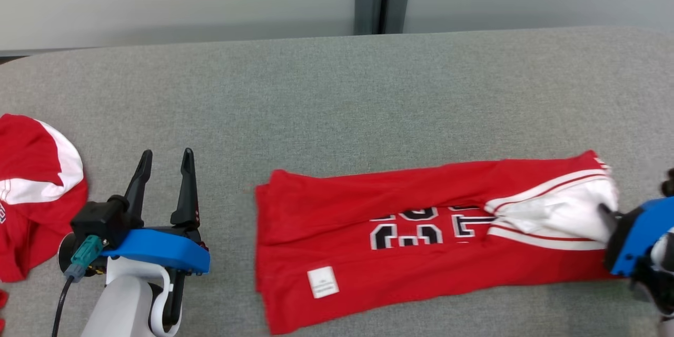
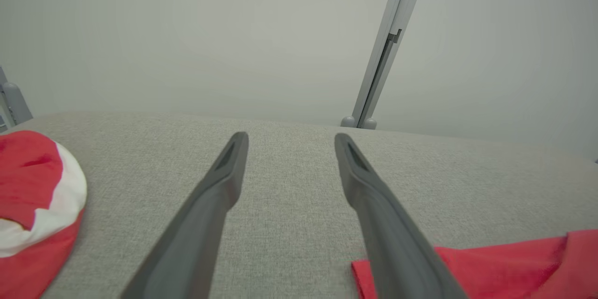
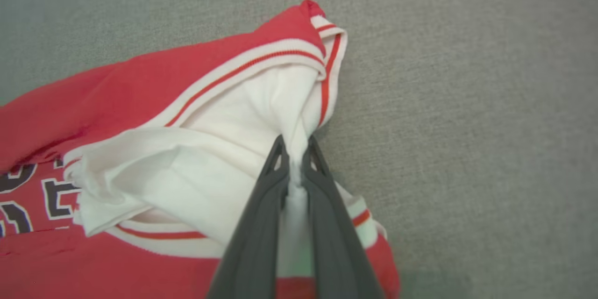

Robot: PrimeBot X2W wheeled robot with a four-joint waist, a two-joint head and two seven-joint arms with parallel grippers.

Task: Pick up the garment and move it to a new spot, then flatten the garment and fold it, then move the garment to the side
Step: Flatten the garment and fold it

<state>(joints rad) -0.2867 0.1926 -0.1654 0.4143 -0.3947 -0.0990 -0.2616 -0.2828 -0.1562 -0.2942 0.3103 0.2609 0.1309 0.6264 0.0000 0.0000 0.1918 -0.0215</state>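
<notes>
Closest, my right claw (image 3: 295,142) pinches the white inner fabric at the right end of the red garment (image 1: 400,253), which lies folded long across the grey tabletop (image 1: 337,95). My left claw (image 1: 167,152) is spread, apart from its left end.

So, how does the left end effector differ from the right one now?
The left end effector is open and empty; the right end effector is shut on white cloth of the jersey. The left is over bare grey table beside the jersey; the right is at its white-trimmed end. Both have dark fingers.
</notes>
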